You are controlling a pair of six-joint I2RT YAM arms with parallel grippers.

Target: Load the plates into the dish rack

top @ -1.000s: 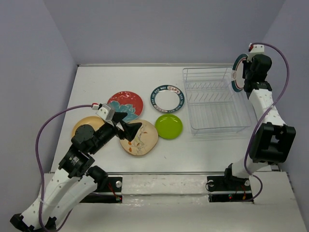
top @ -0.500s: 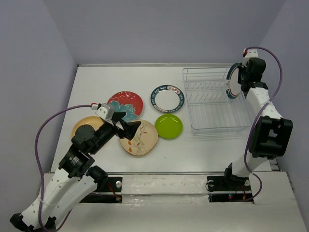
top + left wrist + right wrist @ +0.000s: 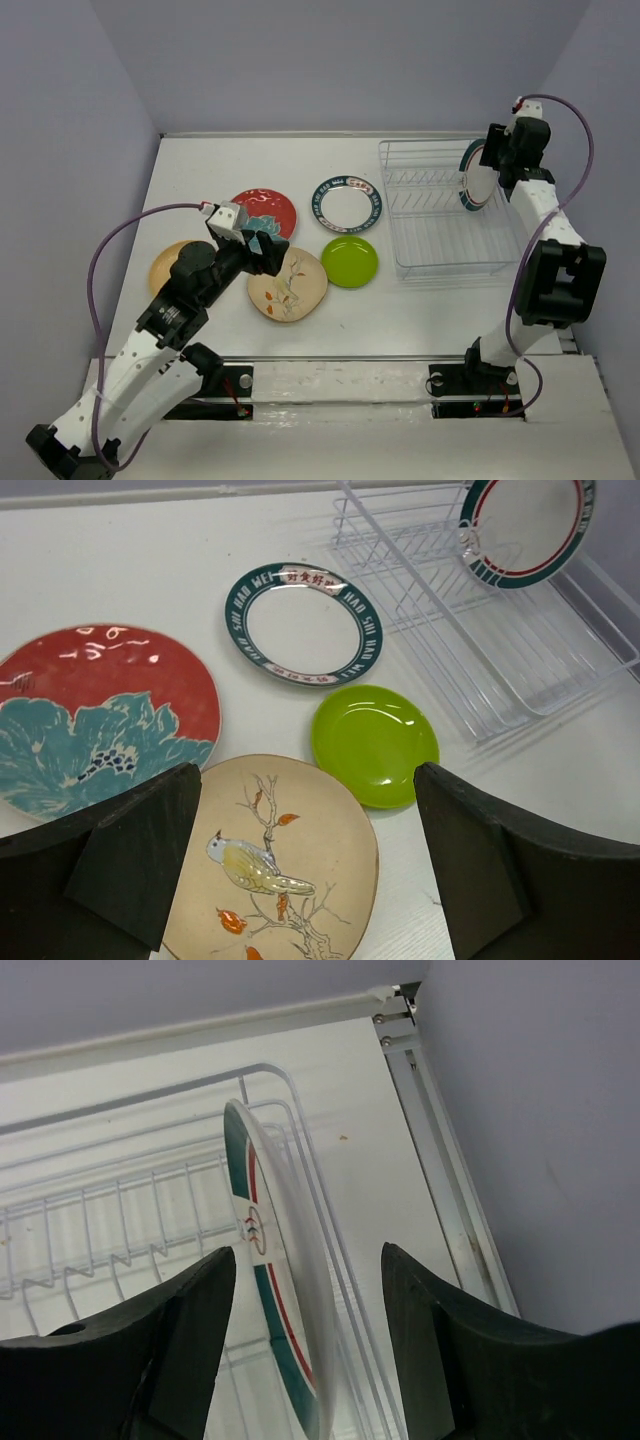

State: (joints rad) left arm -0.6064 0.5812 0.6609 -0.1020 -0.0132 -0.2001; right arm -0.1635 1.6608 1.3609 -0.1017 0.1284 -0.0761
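In the top view my right pincer (image 3: 497, 152) sits at the upper right of the frame, over the right end of the rack (image 3: 440, 262). One rimmed plate (image 3: 470, 180) stands on edge there, inside the wire wall and leaning a little. From the right wrist camera I see that plate (image 3: 262, 1290) edge-on between the two fingers, with a gap on each side, so this pincer (image 3: 310, 1360) is spread apart and not gripping it. I cannot tell whether the plate's lower edge sits in a slot. My left pincer (image 3: 265, 255) is at centre left of the top view, jaws wide and holding nothing, above the upper edge of the bird plate (image 3: 295, 290). The left wrist camera shows that plate (image 3: 290, 870) low in the frame between the two dark fingers. The other plates lie flat on the worktop (image 3: 200, 170): the red plate (image 3: 268, 208) up and left of the bird plate, a second rimmed plate (image 3: 346, 204) at centre, the green plate (image 3: 349, 262) just below it, and a tan plate (image 3: 166, 265) at far left, partly hidden by the left arm.
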